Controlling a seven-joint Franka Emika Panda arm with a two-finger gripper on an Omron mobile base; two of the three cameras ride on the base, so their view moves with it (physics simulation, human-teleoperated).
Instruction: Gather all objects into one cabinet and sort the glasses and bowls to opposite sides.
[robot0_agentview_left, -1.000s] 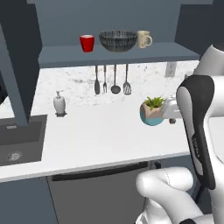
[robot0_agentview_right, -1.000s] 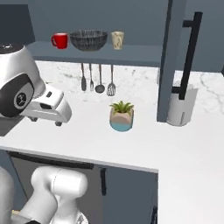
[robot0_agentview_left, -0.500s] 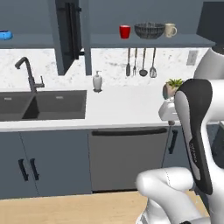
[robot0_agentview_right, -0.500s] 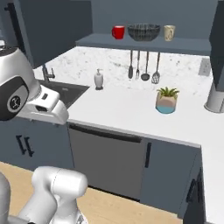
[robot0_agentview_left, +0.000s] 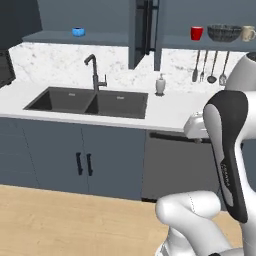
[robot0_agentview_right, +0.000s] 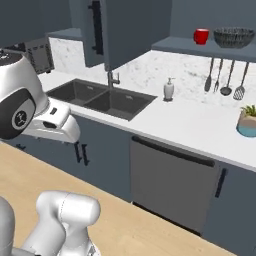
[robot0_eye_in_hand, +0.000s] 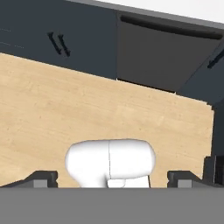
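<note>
A small blue bowl (robot0_agentview_left: 78, 32) sits alone on the left wall shelf. On the cabinet shelf (robot0_agentview_left: 220, 44) at the right stand the red cup (robot0_agentview_left: 196, 33), the wide dark bowl (robot0_agentview_left: 224, 33) and the beige mug (robot0_agentview_left: 247, 33) in a row. The red cup (robot0_agentview_right: 201, 36) and dark bowl (robot0_agentview_right: 234, 37) also appear in the right base view. Between the two shelves hangs the tall cabinet door (robot0_agentview_left: 142, 35) with its black bar handle. My gripper (robot0_eye_in_hand: 112, 178) points down at the wooden floor, open, with nothing between its tips. It is well away from the shelves.
A dark double sink (robot0_agentview_left: 90, 101) with a black faucet (robot0_agentview_left: 95, 70) lies below the left shelf. The white soap dispenser (robot0_agentview_left: 160, 85), hanging utensils (robot0_agentview_left: 207, 67) and teal plant pot (robot0_agentview_right: 247, 122) are on the counter side. A dishwasher front (robot0_agentview_right: 172, 177) and base cabinets face the wooden floor.
The base has driven back and to the left, so the whole scene has shifted. The sink and the left shelf with the blue bowl have come into view. The gripper stays open.
</note>
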